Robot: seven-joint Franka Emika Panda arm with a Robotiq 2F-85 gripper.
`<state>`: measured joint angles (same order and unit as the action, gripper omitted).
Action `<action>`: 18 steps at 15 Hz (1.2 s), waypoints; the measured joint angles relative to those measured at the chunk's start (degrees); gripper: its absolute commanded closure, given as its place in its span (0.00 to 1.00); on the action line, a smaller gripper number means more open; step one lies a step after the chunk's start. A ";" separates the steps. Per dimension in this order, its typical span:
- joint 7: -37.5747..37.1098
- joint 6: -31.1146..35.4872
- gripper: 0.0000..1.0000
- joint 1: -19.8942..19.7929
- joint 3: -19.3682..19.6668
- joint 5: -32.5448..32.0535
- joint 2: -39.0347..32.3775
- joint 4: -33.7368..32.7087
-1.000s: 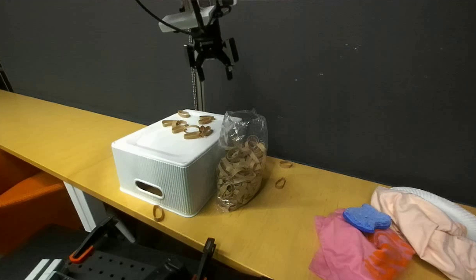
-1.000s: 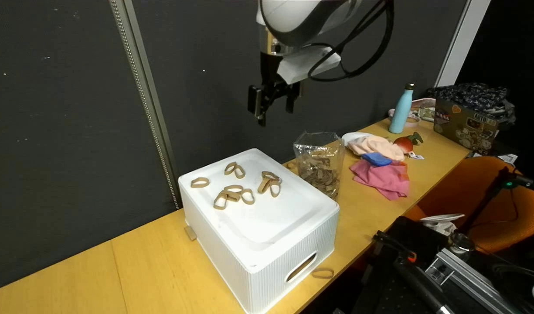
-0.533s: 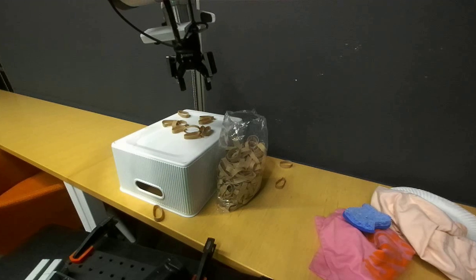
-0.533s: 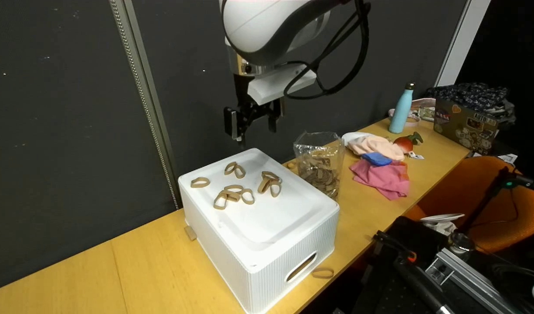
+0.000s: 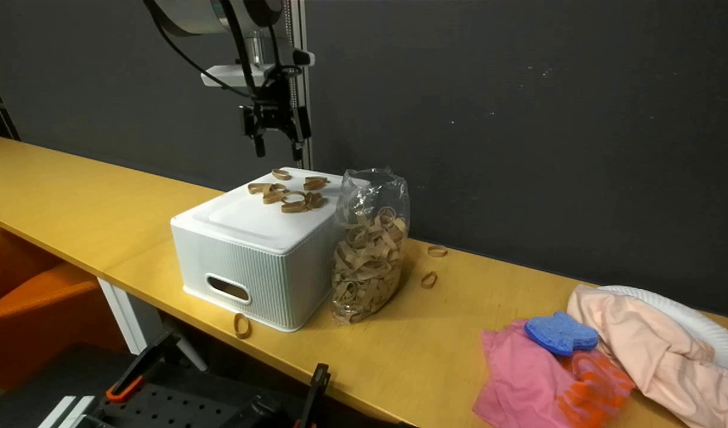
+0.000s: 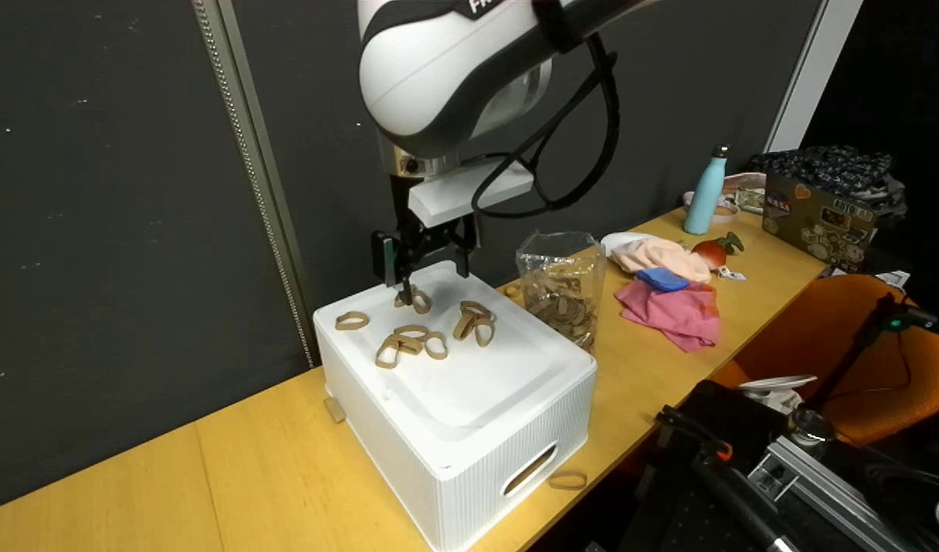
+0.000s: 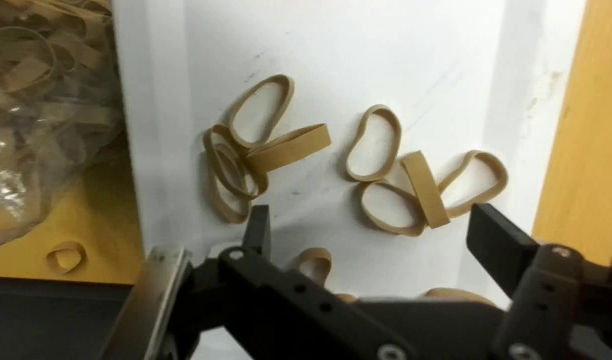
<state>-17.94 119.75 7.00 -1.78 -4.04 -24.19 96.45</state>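
The jaws stand spread wide above a white ribbed storage box [image 5: 254,267], toward the end nearest the dark partition [image 5: 518,131]; loose tan rubber bands [image 7: 425,190] lie on the box's recessed top in small clusters, some below the jaws; a clear plastic bag [image 5: 372,190], partly filled with more such bands, stands upright just beside the box; a few stray bands [image 6: 334,409] lie on the wooden counter [image 5: 387,356] around it; farther along, well apart from the box, a blue star-shaped sponge [image 5: 560,333] rests on a pink cloth [image 5: 521,377], next to a peach cloth [image 5: 643,339] that lies partly over a white plate [image 5: 690,312].
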 measured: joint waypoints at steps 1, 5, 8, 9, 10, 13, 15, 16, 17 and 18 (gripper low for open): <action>0.00 0.04 0.00 0.31 -0.29 0.36 -1.11 -0.62; 0.00 0.53 0.00 1.58 -0.75 2.06 -4.29 -1.76; -0.24 0.54 0.00 2.22 -0.80 2.24 -5.20 -1.34; -0.34 0.55 0.00 2.32 -0.80 2.24 -5.38 -1.13; -0.40 0.69 0.00 2.38 -0.80 2.24 -5.57 -0.92; -0.42 2.61 0.00 2.40 -0.75 2.20 -6.33 -0.48; -0.42 4.46 0.00 2.41 -0.69 2.12 -6.93 -0.48; -0.42 5.52 0.00 2.41 -0.67 2.11 -7.18 -0.50; -0.42 6.38 0.00 2.41 -0.65 2.11 -7.37 -0.50; -0.42 7.05 0.00 2.41 -0.63 2.11 -7.51 -0.50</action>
<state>-18.36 126.79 9.41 -2.41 -1.93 -31.70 95.96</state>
